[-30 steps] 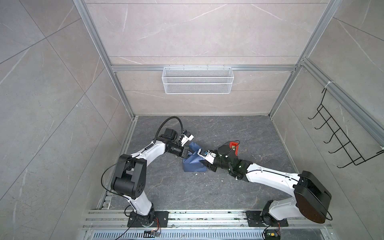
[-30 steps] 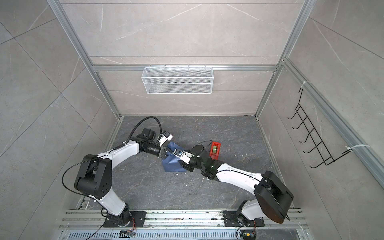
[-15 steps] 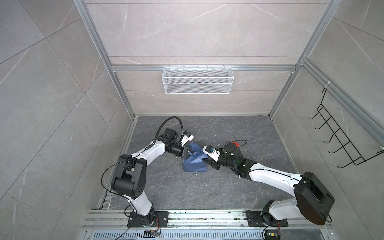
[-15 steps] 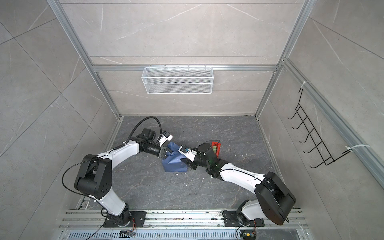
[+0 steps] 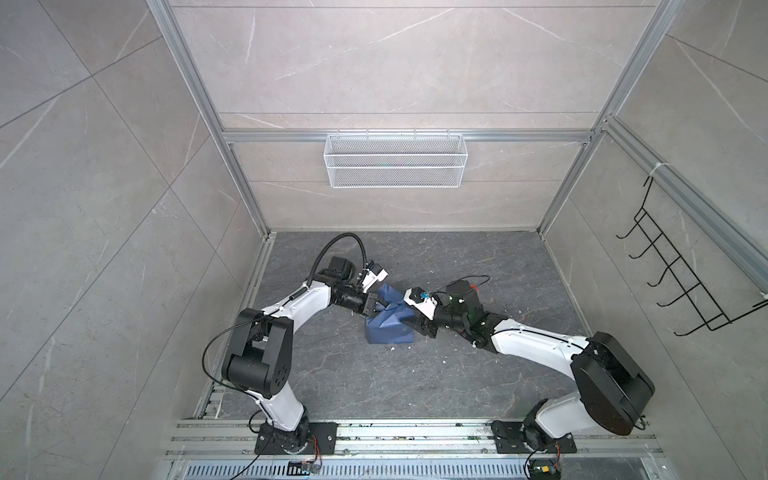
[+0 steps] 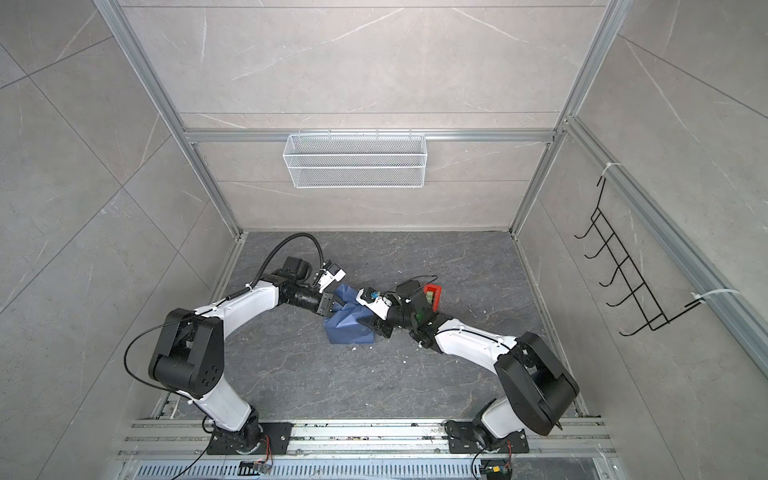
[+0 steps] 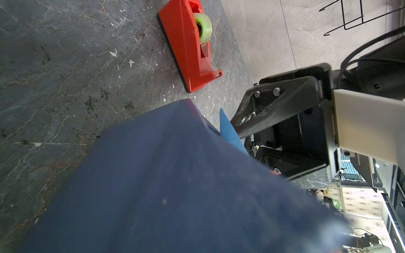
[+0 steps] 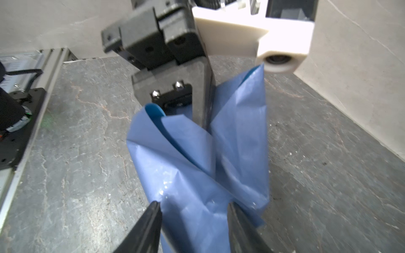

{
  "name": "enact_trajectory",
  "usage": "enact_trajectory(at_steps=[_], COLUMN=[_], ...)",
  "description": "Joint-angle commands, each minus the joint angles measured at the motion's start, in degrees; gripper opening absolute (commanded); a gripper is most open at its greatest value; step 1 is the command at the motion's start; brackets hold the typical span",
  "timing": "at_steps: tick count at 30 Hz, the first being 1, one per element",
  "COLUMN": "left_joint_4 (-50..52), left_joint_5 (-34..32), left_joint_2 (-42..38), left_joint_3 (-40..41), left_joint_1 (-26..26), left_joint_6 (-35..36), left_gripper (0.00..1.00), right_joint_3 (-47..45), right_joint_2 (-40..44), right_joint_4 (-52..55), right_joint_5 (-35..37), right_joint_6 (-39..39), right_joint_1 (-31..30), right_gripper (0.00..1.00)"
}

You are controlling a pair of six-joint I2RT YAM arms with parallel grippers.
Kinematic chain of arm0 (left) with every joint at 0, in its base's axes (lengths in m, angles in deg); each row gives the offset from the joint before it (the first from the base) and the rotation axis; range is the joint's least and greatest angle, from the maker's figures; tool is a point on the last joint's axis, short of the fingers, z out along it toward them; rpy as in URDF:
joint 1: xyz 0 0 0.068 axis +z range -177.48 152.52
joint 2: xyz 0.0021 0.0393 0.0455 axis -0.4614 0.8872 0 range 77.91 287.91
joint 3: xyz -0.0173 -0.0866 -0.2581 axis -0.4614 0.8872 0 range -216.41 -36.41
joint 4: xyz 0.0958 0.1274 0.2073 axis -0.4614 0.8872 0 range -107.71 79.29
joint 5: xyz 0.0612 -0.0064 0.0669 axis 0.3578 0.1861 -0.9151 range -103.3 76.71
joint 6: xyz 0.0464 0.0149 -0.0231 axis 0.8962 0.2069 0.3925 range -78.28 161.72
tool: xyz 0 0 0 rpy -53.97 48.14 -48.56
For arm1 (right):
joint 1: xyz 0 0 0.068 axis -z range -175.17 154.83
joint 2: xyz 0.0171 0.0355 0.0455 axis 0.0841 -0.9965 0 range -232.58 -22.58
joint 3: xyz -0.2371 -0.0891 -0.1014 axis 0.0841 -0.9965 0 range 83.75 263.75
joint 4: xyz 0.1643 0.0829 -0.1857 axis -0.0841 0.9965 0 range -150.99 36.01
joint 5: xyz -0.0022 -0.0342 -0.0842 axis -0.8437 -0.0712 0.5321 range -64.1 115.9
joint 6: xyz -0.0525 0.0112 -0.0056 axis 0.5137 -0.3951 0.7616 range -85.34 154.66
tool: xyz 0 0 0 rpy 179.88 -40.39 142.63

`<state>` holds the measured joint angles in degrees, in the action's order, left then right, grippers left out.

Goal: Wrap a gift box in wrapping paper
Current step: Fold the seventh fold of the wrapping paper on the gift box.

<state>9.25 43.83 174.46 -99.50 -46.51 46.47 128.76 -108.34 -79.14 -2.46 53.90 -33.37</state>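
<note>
The wrapping paper (image 5: 386, 332) (image 6: 347, 330) stands as a crumpled blue bundle on the floor mid-scene. The gift box is hidden under it. My left gripper (image 5: 384, 307) (image 8: 203, 122) is shut on an upright flap at the bundle's top. In the left wrist view the paper (image 7: 175, 186) covers that gripper's own jaws. My right gripper (image 5: 409, 321) (image 8: 195, 210) meets the bundle from the opposite side. Its two fingers press against either flank of the paper (image 8: 197, 175). One right finger (image 7: 263, 116) shows beside the light blue edge.
A red tape dispenser (image 6: 432, 296) (image 7: 192, 50) lies on the floor just behind my right wrist. A white wire basket (image 5: 395, 166) hangs on the back wall and a black hook rack (image 5: 681, 282) on the right wall. Small white scraps dot the floor.
My right forearm and wrist have swung toward the back, now covering most of the tape dispenser in a top view. Its jaws stay at the bundle. The left arm has not moved.
</note>
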Motion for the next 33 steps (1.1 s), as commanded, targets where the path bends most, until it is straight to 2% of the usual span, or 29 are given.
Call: enact_trajectory(at_steps=[1, 6, 9, 16, 20, 22, 25, 30, 33], left_joint_4=[2.8, 2.5, 3.0, 3.1, 3.9, 3.0, 4.4, 3.2, 4.6], left_joint_5=[-3.4, -3.2, -3.3, -3.9, -3.9, -3.9, -3.9, -3.8, -3.9], left_joint_2=[0.5, 0.0, 0.2, -0.6, -0.8, -0.6, -0.4, -0.1, -0.1], left_joint_3=[0.9, 1.1, 0.7, 1.3, 0.6, 1.3, 0.1, 1.1, -0.2], left_joint_1=[-0.3, -0.3, -0.3, -0.3, -0.3, -0.3, -0.4, -0.4, -0.3], left_joint_6=[1.6, 1.5, 1.4, 2.2, 2.4, 2.3, 2.4, 2.5, 2.5], left_gripper=[0.00, 0.00, 0.00, 0.00, 0.00, 0.00, 0.00, 0.00, 0.00], right_joint_3=[3.6, 7.6, 11.1, 19.4, 24.7, 27.7, 30.4, 31.8, 32.4], right_joint_2=[1.1, 1.9, -1.8, -7.2, -10.2, -12.3, -14.2, -15.7, -16.3], right_joint_4=[3.2, 11.5, 16.2, 24.7, 34.5, 39.8, 43.5, 45.1, 45.7], right_joint_5=[-3.4, -6.3, -11.6, -16.2, -24.2, -26.3, -27.0, -29.6, -29.3], right_joint_6=[2.4, 12.0, 15.9, 22.1, 25.2, 27.7, 29.0, 31.6, 31.8], right_joint_1=[0.3, 0.7, 2.2, 3.7, 3.8, 3.9, 3.8, 3.9, 3.8], right_gripper=[0.51, 0.52, 0.53, 0.52, 0.50, 0.46, 0.31, 0.21, 0.07])
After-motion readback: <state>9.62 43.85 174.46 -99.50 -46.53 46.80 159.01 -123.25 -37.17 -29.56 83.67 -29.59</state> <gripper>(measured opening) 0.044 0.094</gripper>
